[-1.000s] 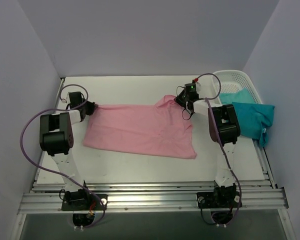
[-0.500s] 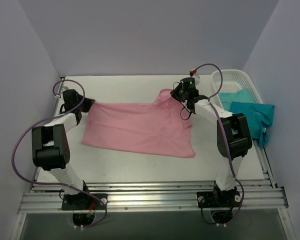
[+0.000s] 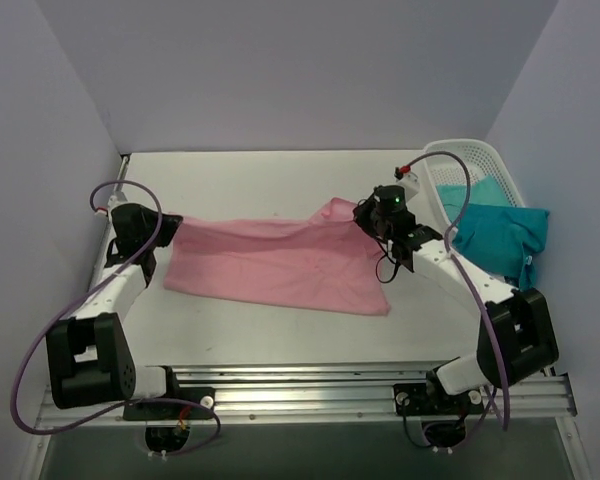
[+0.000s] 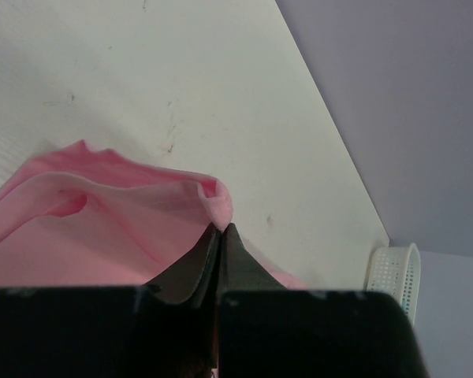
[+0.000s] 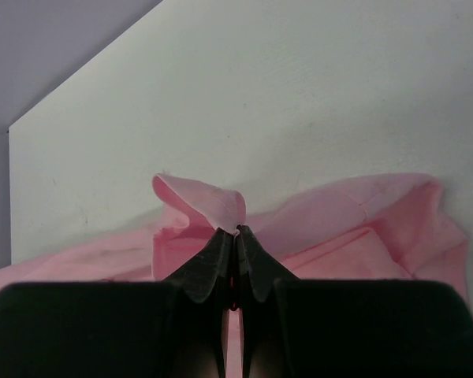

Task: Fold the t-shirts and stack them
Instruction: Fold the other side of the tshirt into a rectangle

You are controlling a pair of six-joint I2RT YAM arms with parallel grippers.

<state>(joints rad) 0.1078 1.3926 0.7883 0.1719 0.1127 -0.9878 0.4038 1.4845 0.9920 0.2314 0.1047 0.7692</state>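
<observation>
Pink t-shirt point(image 3: 280, 265) — spread on table point(image 3: 260, 180), far edge raised. Soft, light, limp; prob. sags between holds. L gripper point(image 3: 176, 222) pinched shut on far-left corner, R gripper point(image 3: 364, 212) likewise far-right — corners/hems best grip pts. Teal t-shirts point(image 3: 500, 235) by basket point(image 3: 475, 155).

White arms point(image 3: 116, 294), black joints point(image 3: 80, 362) and fingers point(image 5: 209, 272), purple cables point(image 3: 491, 335).

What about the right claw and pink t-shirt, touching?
Touching. Right wrist view shows the right claw shut on a pinched fold of the pink t-shirt.
</observation>
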